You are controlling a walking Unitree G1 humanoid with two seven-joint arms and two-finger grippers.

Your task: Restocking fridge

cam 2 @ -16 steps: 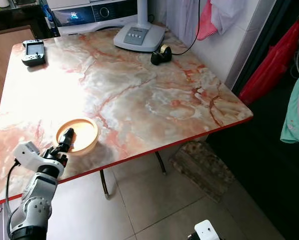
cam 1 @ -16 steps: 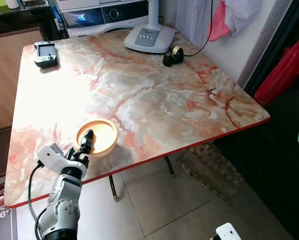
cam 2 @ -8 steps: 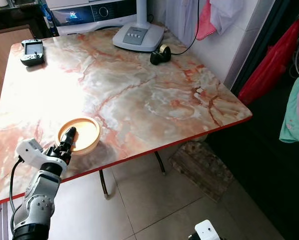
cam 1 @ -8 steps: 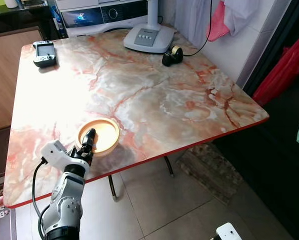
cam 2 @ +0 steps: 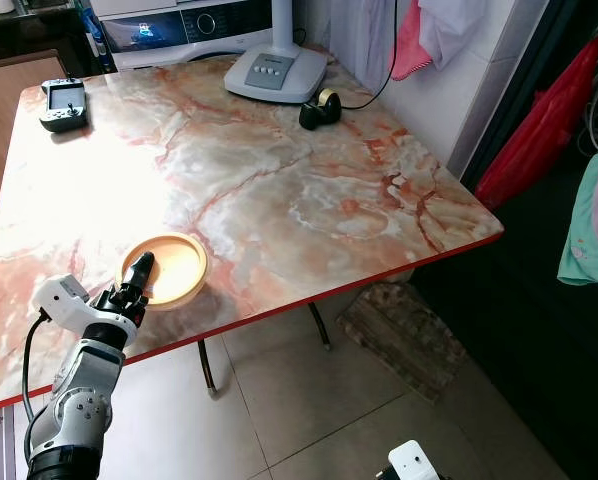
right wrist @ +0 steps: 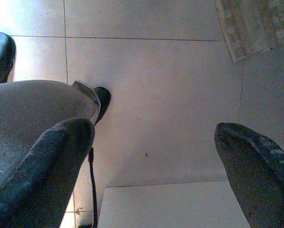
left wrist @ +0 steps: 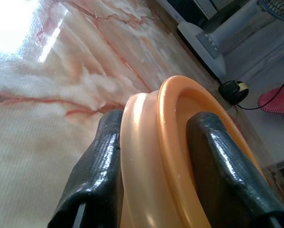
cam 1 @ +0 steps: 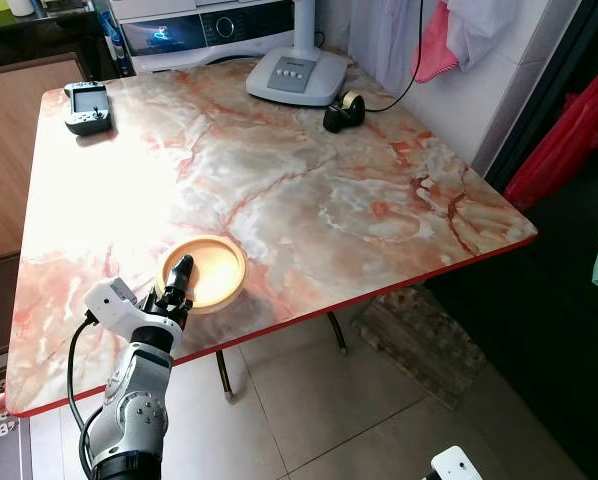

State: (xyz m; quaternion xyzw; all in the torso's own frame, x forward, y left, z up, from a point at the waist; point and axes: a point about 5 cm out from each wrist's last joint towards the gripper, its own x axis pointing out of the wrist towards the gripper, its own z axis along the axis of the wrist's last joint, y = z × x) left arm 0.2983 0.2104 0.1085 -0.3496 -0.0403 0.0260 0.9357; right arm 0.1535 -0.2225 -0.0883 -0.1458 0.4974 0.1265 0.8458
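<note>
One orange bowl [cam 1: 207, 272] sits near the marble table [cam 1: 309, 190]'s front edge, and our left hand [cam 1: 178, 279] pinches its near rim, one finger inside, one outside, probably to lift it. Our right hand [right wrist: 151, 166] hangs released over the floor.

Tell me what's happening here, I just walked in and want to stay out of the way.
The robot's left gripper is clamped on the near rim of a shallow round orange plastic bowl, which sits near the front edge of the pink-veined marble table. One finger is inside the rim, one outside. The right gripper hangs open over the tiled floor.
</note>
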